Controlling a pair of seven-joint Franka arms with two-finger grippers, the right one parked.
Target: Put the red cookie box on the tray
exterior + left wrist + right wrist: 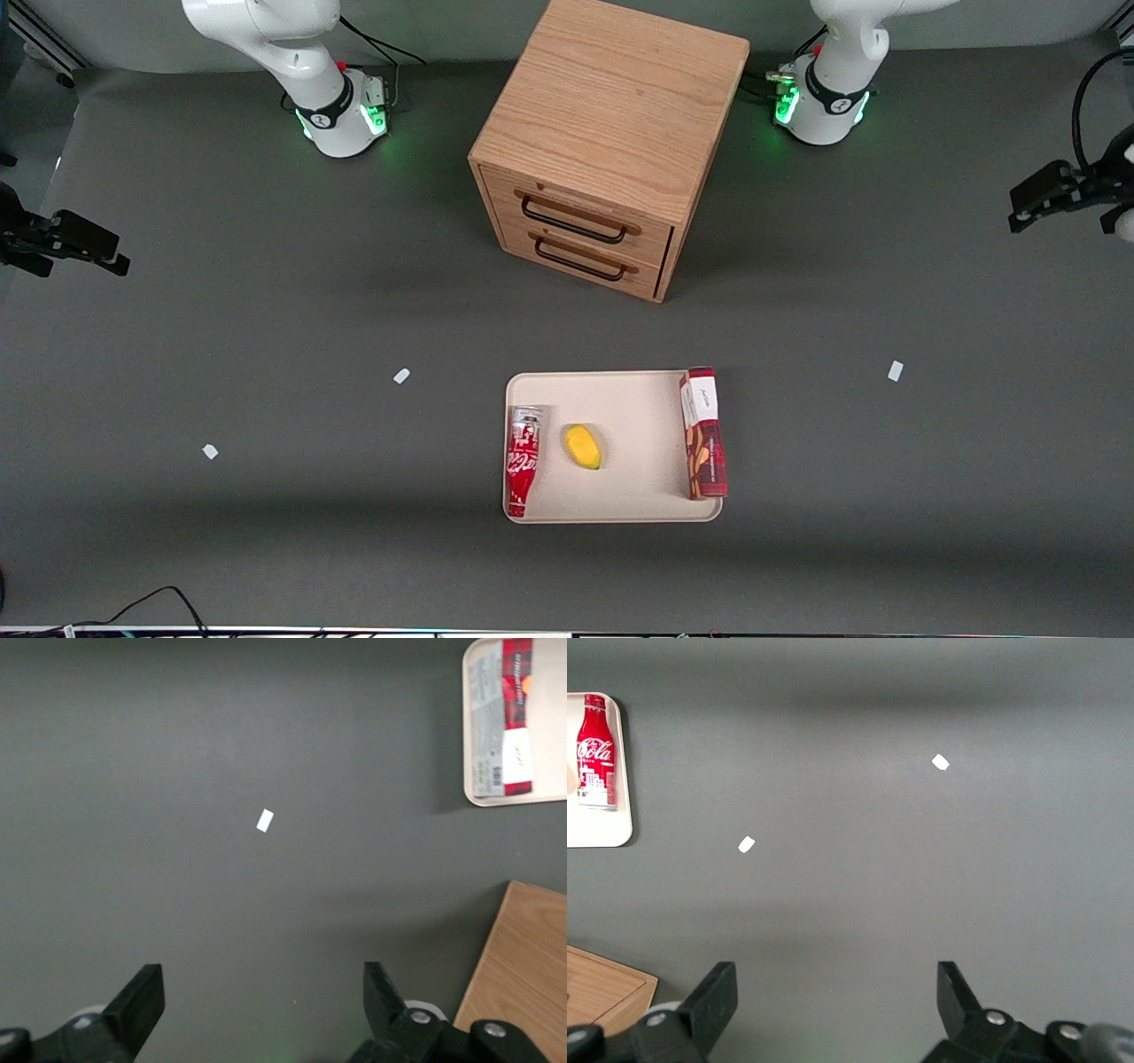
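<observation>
— Nearest the front camera, what do you see?
— Black cables [151, 607] trail along the table's [266, 310] near edge, cut off by the frame. Past them the tray [620, 505] sits on the dark grey table.
— And the red cookie box [703, 432]?
— Lying flat in the tray along the edge toward the working arm's end, white panel farther from the camera. The wrist view crops its cookie end.
— Anything else in the tray?
— Red bottle [523, 459] lying down along the parked arm's edge; small yellow object [583, 446] between, too small to identify.
— Where's the gripper [1067, 202]?
— Well apart from the tray, at the working arm's end, fingers [137, 1001] spread wide, holding nothing.
— The surroundings?
— Wooden two-drawer cabinet [611, 133] farther back, white tape bits [896, 370] on the table
</observation>
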